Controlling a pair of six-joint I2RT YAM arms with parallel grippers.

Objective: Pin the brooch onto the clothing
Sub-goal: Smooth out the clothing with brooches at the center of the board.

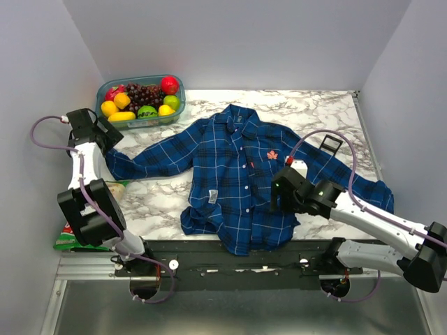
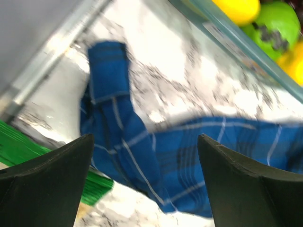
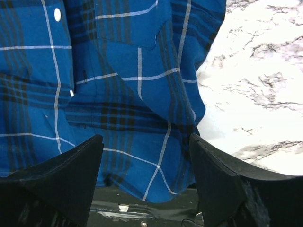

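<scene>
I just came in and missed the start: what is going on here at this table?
The blue plaid shirt lies spread on the marble table, and the small red brooch sits on its chest; whether it is fastened cannot be seen. The robot holds nothing: its left gripper hovers open above a sleeve, its right gripper open above the lower hem.

Blue plaid shirt (image 1: pixel 223 164), salmon-red brooch (image 1: pixel 272 155)

1. My left arm (image 1: pixel 87 183) has white links, black joints and a lilac cable (image 1: pixel 40 138).
2. My right arm (image 1: pixel 377 220) matches, with a green light (image 1: pixel 320 187).
3. My left end effector (image 2: pixel 144 184) and right end effector (image 3: pixel 147 179) have black wedge fingers (image 3: pixel 222 184).
</scene>
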